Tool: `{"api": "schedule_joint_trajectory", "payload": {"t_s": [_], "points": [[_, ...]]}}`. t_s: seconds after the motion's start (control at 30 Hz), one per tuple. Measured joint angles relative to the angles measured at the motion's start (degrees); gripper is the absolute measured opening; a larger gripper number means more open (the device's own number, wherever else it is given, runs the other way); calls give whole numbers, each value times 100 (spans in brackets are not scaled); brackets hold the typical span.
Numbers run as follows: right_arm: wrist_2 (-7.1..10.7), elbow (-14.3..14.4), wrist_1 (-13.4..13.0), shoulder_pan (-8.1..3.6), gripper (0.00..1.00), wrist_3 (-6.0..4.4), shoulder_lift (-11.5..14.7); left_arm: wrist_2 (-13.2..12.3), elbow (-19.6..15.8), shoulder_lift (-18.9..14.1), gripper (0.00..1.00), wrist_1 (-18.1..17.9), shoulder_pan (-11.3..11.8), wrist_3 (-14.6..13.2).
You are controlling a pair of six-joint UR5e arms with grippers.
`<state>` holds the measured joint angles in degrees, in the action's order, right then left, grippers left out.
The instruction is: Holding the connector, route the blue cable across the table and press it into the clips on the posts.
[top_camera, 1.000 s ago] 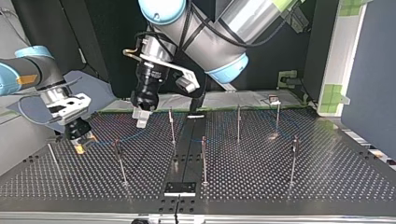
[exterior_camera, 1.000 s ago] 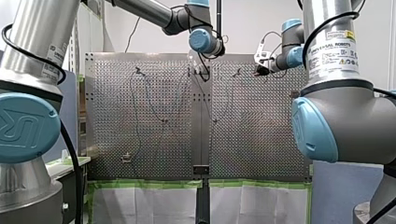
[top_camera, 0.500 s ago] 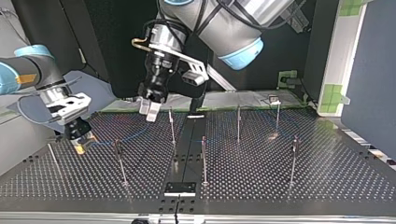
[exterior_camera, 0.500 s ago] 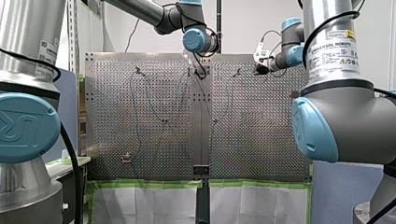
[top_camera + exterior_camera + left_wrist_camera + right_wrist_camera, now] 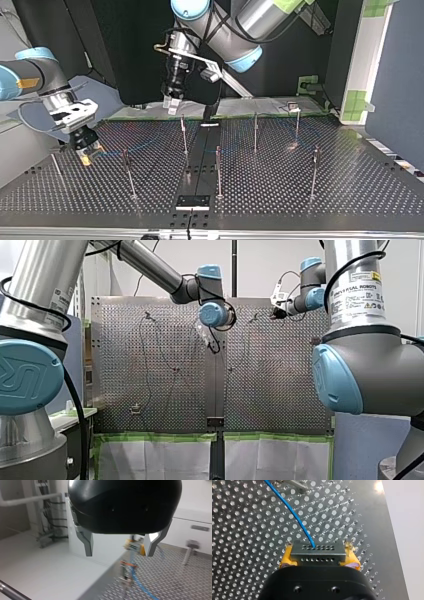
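Note:
My right gripper has its yellow pads shut on a grey connector. A blue cable runs from the connector over the perforated plate to a post ahead. In the top view the right gripper holds the connector low over the plate at the left, and the blue cable runs toward the thin posts. My left gripper hangs high above the plate's far edge, its metal fingers open and empty. The left wrist view shows the other gripper and the cable beyond them.
Several thin posts with clips stand across the plate, among them one at the middle and one at the right. A small black bracket sits at the near edge. Green tape lines the far edge.
My left gripper has come down and moved toward the top view's right. My right gripper has stayed still with the connector.

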<state>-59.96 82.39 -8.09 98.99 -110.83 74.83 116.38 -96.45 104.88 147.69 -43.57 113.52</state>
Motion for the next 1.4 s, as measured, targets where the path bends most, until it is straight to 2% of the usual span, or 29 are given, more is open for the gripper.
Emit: {"api": "schedule_joint_trajectory", "payload": {"t_s": [0.37, 0.67, 0.77, 0.93, 1.3, 1.4], "points": [[0, 2, -8, 11, 0, -11, -6, 522, -553, 553, 100, -554, -152, -184], [1, 1, -17, 7, 0, -11, -17, 980, -1014, 1013, 100, -1013, -391, -48], [1, 1, -17, -1, 0, -14, -21, 1098, -1174, 1173, 100, -1174, -409, 58], [0, 2, -18, -8, 0, -14, -25, 984, -1431, 1430, 100, -1430, -325, 168], [-10, 2, -23, 4, 0, -11, -33, 491, -1945, 1944, 100, -1944, -82, 471], [-14, 0, -27, 6, 0, -6, -36, 346, -2091, 2090, 100, -2091, -56, 445]]}}
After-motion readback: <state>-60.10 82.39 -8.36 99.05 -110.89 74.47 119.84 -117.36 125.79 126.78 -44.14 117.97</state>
